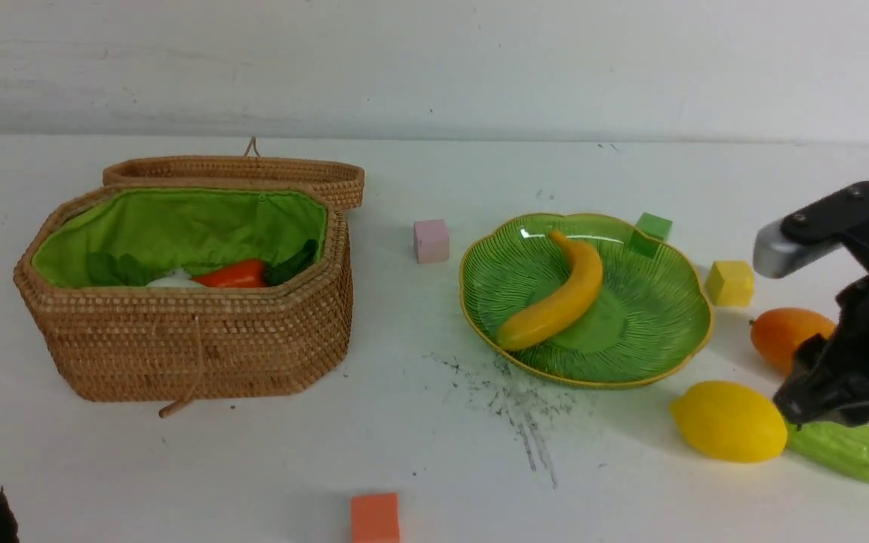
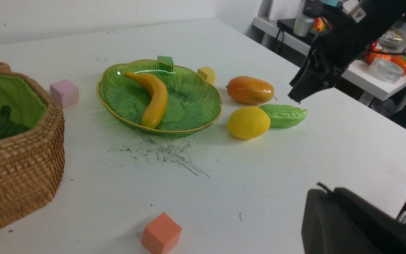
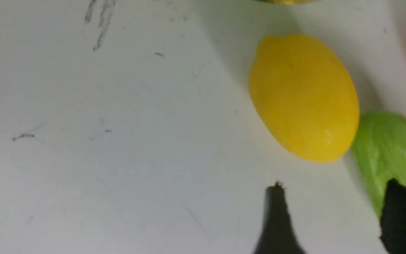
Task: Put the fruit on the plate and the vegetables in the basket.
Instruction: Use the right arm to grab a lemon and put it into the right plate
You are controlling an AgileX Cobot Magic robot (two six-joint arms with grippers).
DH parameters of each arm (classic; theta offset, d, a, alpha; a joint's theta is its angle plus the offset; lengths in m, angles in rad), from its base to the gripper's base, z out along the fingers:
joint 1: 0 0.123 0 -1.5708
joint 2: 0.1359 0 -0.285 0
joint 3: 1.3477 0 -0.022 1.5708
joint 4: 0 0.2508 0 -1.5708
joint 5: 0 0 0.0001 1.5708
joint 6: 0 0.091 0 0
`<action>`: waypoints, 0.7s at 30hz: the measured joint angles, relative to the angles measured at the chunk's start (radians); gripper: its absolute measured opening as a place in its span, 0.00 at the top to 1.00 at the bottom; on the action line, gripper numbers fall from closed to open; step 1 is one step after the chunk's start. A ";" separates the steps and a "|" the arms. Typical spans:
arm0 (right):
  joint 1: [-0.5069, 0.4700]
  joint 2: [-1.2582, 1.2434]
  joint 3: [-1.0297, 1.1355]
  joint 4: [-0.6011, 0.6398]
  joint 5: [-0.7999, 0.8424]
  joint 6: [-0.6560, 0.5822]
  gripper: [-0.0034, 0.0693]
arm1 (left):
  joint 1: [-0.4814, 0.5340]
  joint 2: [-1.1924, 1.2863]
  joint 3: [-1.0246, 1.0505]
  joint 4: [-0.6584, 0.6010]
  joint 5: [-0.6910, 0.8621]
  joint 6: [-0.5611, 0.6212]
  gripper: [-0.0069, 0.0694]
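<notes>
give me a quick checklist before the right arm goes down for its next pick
1. Right gripper open and empty: ok.
2. Lemon clear of neighbours: not ok, gourd lies against it.
3. Right gripper centred on one piece: cannot tell.
4. Plate has room: ok, only the banana on it.
5. Basket open: ok, lid folded back.

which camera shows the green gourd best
Left wrist view: the gourd lies whole and unblocked beside the lemon. In front view the right end effector covers one end; right wrist view shows only a blurred part.
</notes>
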 joint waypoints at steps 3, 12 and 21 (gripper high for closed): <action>0.000 0.068 0.000 0.023 -0.074 -0.134 0.10 | 0.000 0.000 0.000 -0.005 0.000 0.002 0.90; 0.000 0.246 0.000 -0.073 -0.151 -0.347 0.04 | 0.000 0.000 0.000 -0.007 0.019 0.002 0.90; 0.000 0.338 0.000 -0.076 -0.217 -0.359 0.04 | 0.000 0.000 0.000 -0.007 0.033 0.002 0.90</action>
